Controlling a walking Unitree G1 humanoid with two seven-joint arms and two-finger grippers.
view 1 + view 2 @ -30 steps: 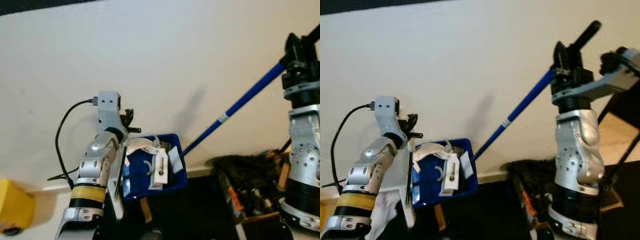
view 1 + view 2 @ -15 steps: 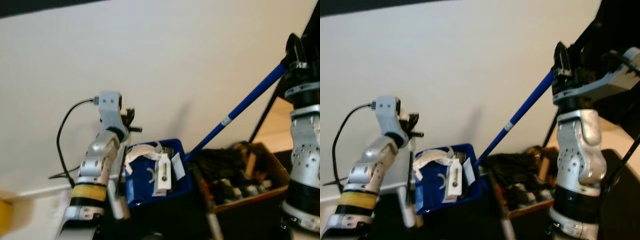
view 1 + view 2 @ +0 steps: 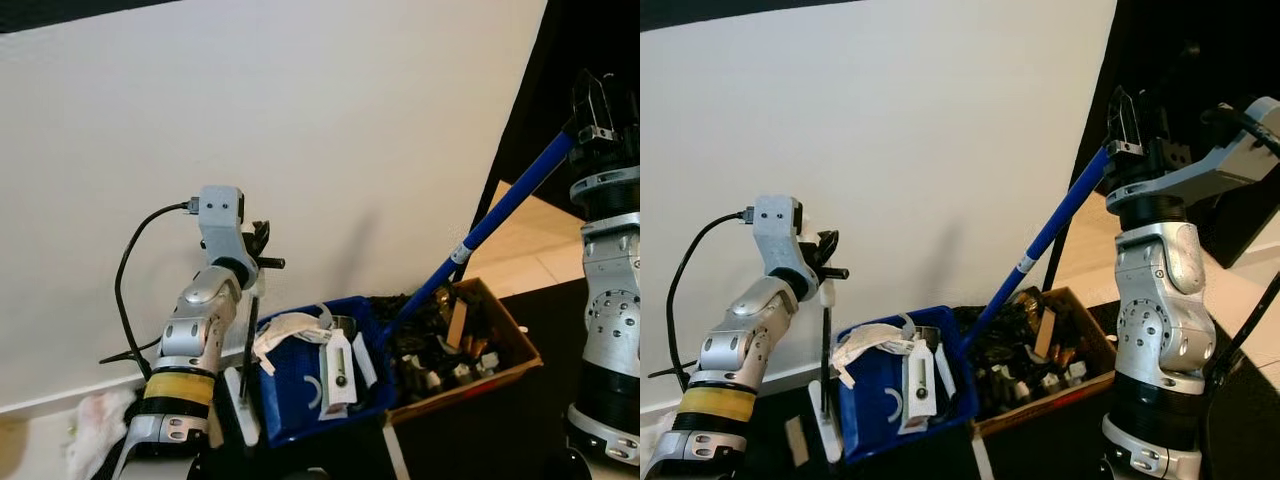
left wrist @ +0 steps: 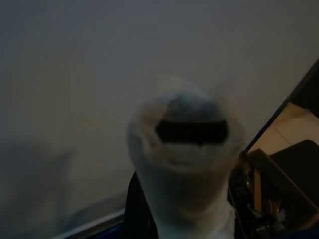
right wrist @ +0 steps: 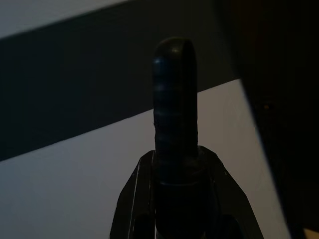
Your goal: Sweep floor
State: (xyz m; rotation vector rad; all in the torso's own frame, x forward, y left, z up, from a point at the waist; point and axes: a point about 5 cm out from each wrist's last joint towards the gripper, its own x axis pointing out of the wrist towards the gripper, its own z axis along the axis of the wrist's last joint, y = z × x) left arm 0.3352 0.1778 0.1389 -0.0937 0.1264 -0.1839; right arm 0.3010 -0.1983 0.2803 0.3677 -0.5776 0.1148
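Observation:
My left gripper (image 3: 256, 250) is shut on the upright handle (image 3: 246, 340) of a blue dustpan (image 3: 290, 425), held up before the white wall. White paper scraps (image 3: 290, 328) and other litter fill the pan. In the left wrist view the handle's pale end (image 4: 187, 164) is blurred and close. At upper right my right gripper (image 3: 1135, 125) is shut on the broom's blue pole (image 3: 1050, 235). The pole slants down behind the dustpan, and its bristles are hidden. In the right wrist view the black grip end (image 5: 174, 124) stands up between the fingers (image 5: 132, 199).
An open cardboard box (image 3: 505, 345) of dark clutter stands against the wall, right of the dustpan. A black panel (image 3: 590, 40) edges the wall on the right, with beige floor (image 3: 520, 250) beyond it. A white cloth (image 3: 95, 440) lies at lower left by the baseboard.
The whole picture has shifted, so the camera has turned: the yellow thing left the frame, and the box, black panel and beige floor came more fully into view. Both grippers kept their hold.

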